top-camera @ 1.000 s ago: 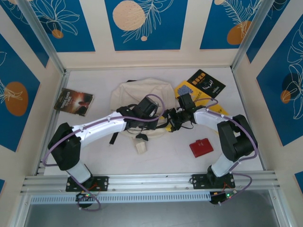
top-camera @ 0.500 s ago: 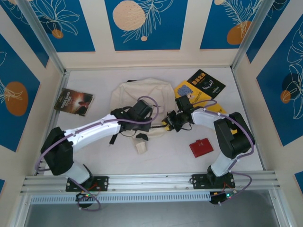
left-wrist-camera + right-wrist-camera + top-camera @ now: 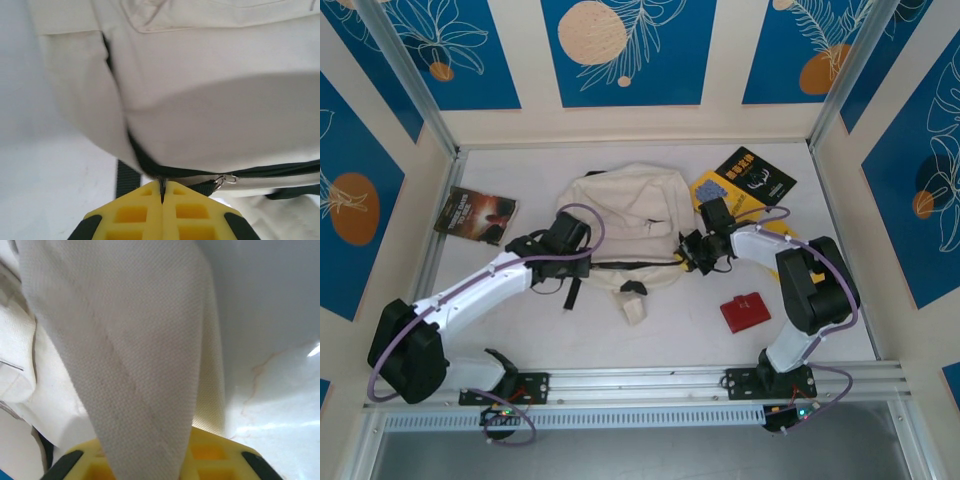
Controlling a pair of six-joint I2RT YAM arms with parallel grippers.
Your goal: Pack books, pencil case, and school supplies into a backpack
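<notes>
The cream backpack (image 3: 620,212) lies flat at the table's middle back. My left gripper (image 3: 586,262) is at its near left edge, shut on a small dark zipper pull (image 3: 161,181) along the black zipper line. My right gripper (image 3: 688,252) holds the bag's right edge, slightly open around a cream fabric strip (image 3: 135,365) that runs between its fingers (image 3: 215,455). The dark brown book (image 3: 475,213) lies far left. The black book (image 3: 753,178) overlaps the yellow book (image 3: 708,188) at the back right. A red pencil case (image 3: 745,311) lies near right.
A small cream piece with a black tip (image 3: 633,303) lies in front of the backpack. A black strap (image 3: 127,179) and a metal ring (image 3: 226,178) hang at the bag's near edge. Cage posts and walls close in the table's sides.
My left arm has swung left along the bag's near edge, gripper still pinched. The backpack's top is now uncovered. The right gripper has moved slightly to the right.
</notes>
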